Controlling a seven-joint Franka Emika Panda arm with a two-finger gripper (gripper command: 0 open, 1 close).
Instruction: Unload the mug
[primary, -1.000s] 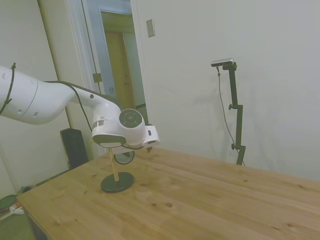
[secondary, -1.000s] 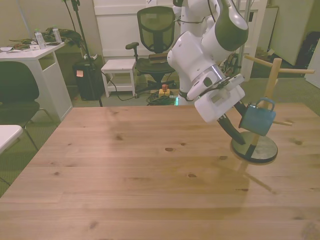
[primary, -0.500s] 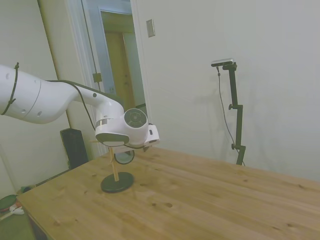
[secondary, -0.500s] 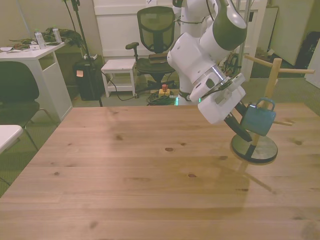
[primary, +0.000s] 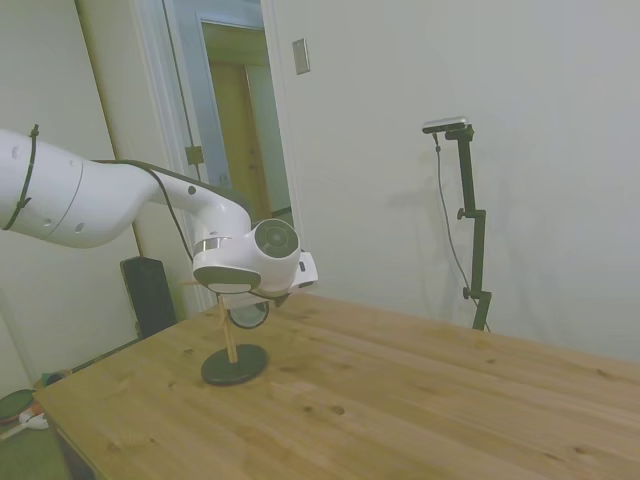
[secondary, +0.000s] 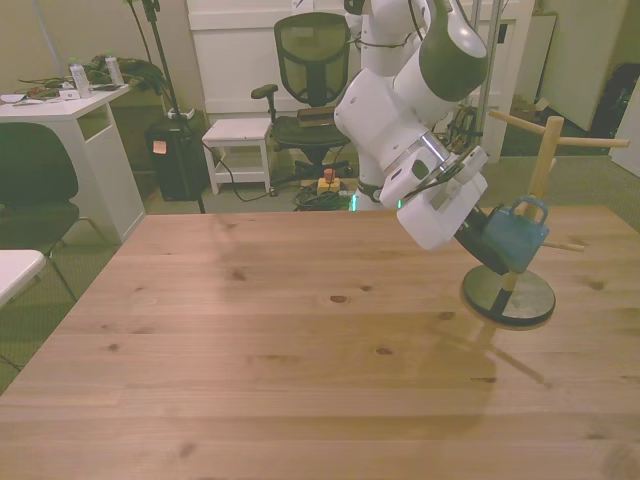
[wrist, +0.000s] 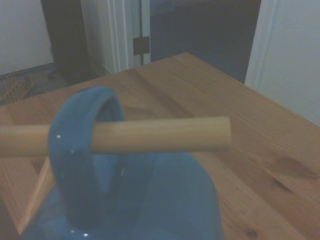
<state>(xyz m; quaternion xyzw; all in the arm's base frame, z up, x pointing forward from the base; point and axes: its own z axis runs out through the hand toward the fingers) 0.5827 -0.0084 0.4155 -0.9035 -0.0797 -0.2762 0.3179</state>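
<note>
One wooden peg is threading the blue mug's loop handle, so the mug is hanging on the peg stand, right at the hand's fingers in the front view. Its fingers have been closing. Judging by this, the mug must slide along the peg's long axis, toward its free tip.

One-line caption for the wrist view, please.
Close-up of the blue mug hanging by its loop handle on a wooden peg above the wooden table.
</note>
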